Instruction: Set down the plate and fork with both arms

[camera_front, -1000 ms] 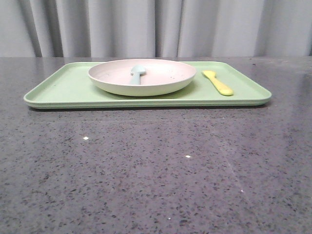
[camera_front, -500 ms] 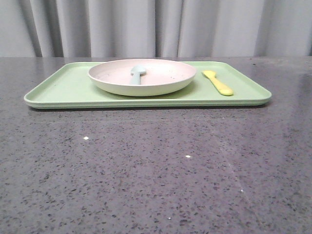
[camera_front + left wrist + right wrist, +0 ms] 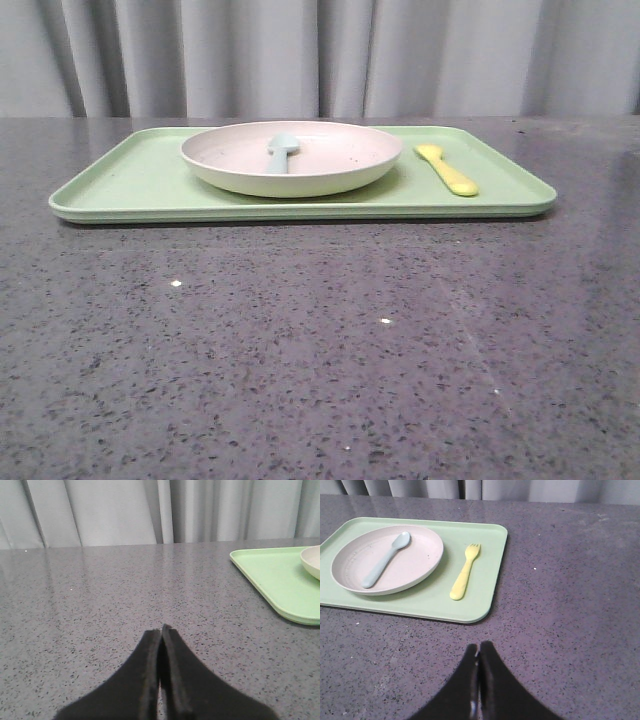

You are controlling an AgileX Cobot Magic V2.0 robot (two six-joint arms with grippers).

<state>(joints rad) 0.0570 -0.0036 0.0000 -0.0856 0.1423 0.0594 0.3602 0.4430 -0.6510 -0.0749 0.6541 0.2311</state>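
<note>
The pinkish-cream plate (image 3: pixel 330 160) sits on the light-green tray (image 3: pixel 130 185) at the back of the table. It also shows in the right wrist view (image 3: pixel 420 555), and its edge shows in the left wrist view (image 3: pixel 311 562). The yellow fork (image 3: pixel 447 170) lies on the tray right of the plate, apart from it; it also shows in the right wrist view (image 3: pixel 464 573). My left gripper (image 3: pixel 160 629) is shut and empty over bare table, left of the tray. My right gripper (image 3: pixel 479 646) is shut and empty over bare table, short of the tray's near edge. Neither gripper shows in the front view.
A pale blue-green spoon (image 3: pixel 281 150) lies in the plate, also seen in the right wrist view (image 3: pixel 385 560). The tray (image 3: pixel 280 577) rests on a speckled grey tabletop (image 3: pixel 320 340). A grey curtain (image 3: pixel 320 55) hangs behind the table.
</note>
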